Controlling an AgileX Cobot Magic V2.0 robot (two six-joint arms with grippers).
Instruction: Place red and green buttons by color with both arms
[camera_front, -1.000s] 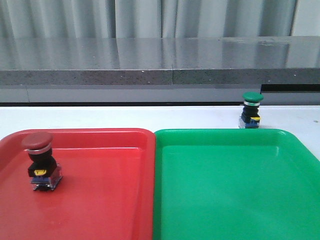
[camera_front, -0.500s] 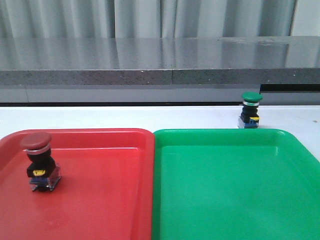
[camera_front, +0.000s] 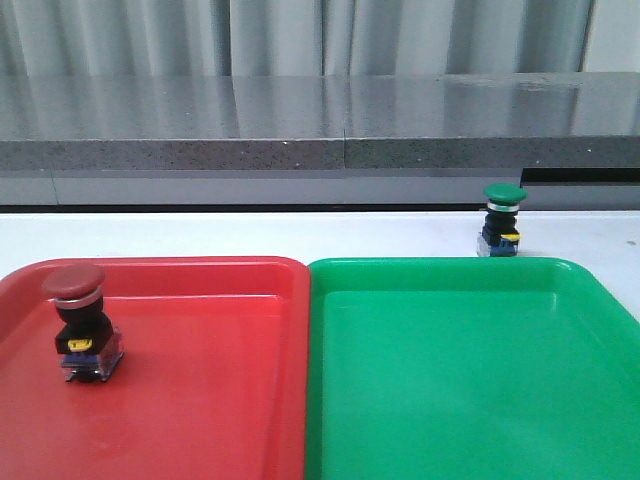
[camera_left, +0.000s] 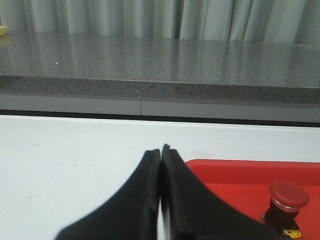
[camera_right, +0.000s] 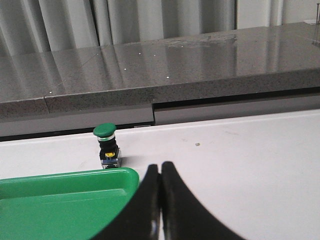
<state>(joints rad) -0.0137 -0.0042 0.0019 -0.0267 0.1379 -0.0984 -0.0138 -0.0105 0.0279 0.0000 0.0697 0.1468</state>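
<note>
The red button (camera_front: 83, 322) stands upright inside the red tray (camera_front: 200, 400), near its left side; the left wrist view shows it too (camera_left: 287, 202). The green button (camera_front: 502, 220) stands on the white table just behind the far right rim of the green tray (camera_front: 470, 380), also seen in the right wrist view (camera_right: 108, 145). My left gripper (camera_left: 161, 149) is shut and empty, over the table beside the red tray's corner. My right gripper (camera_right: 160, 166) is shut and empty, near the green tray's corner (camera_right: 125, 175), short of the green button. Neither arm shows in the front view.
A grey stone ledge (camera_front: 320, 125) runs across behind the white table (camera_front: 200, 235), with pale curtains above it. The two trays lie side by side, touching along the middle.
The red button has not moved within the red tray. The green button has not moved.
</note>
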